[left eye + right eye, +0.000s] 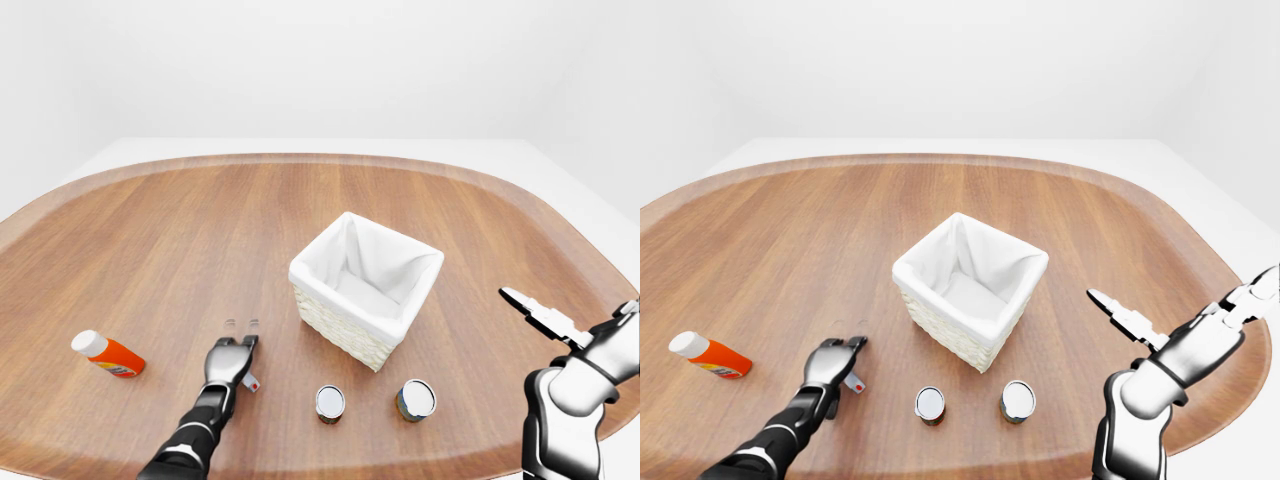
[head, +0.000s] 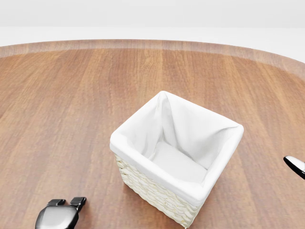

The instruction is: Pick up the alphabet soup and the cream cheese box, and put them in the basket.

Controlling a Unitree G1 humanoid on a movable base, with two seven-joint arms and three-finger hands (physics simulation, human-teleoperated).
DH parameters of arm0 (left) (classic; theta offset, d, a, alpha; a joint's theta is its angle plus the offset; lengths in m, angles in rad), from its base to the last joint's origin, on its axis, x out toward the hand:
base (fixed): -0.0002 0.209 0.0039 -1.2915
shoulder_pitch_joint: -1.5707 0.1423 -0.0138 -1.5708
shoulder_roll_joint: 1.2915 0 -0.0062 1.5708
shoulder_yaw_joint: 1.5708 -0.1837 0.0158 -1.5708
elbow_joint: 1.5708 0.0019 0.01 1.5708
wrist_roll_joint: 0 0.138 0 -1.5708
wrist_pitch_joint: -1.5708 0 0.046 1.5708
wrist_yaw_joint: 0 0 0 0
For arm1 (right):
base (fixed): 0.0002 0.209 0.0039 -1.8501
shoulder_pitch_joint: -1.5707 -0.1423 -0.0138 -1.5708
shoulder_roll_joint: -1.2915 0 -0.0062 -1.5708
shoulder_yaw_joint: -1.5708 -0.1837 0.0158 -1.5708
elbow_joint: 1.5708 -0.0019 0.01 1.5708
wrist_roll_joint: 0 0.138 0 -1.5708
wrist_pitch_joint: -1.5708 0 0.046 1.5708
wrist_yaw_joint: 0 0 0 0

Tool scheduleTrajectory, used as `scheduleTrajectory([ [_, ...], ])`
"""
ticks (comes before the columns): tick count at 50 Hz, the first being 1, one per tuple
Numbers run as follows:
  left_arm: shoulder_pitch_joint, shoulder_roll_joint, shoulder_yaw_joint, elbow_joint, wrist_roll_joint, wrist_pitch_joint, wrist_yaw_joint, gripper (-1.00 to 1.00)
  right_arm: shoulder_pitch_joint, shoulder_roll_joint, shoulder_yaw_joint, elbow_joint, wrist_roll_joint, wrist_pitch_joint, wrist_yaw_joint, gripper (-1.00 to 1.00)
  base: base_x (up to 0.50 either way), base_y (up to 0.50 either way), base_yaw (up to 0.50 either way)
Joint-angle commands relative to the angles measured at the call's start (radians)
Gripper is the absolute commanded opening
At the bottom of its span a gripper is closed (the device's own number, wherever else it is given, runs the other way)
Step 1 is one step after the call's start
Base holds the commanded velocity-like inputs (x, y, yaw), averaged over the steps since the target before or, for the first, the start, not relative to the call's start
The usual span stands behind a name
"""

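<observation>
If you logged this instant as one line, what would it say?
left hand: low over small red-tipped item, grip unclear | right hand: open, raised | basket: empty | two cans: upright, untouched

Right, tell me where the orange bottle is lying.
In the left-eye view the orange bottle lies on its side near the table's left edge, well left of the left robot hand and far from the basket.

A simulated test scene, no lived-in room: plain white walls and pale floor without any furnishing, only a broad rounded brown wooden table (image 1: 200,230) bearing a few props — white-lined square wicker basket (image 1: 364,283), two small upright metal cans (image 1: 330,402), orange bottle with white cap (image 1: 108,353).
</observation>
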Motion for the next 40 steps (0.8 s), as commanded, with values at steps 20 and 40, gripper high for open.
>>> scheduleTrajectory([
  [20, 0.070, 0.029, -0.010, 0.036, -0.028, 0.000, 0.000, -1.00, 0.000, -0.001, 0.001, 0.001, -0.001, -0.001, 0.000, 1.00, 0.00, 0.00, 0.00],
  [40, 0.279, 0.060, 0.030, -0.340, -0.002, 0.000, -0.016, -1.00, 0.000, -0.001, 0.001, 0.000, -0.002, 0.000, 0.000, 1.00, 0.00, 0.00, 0.00],
])
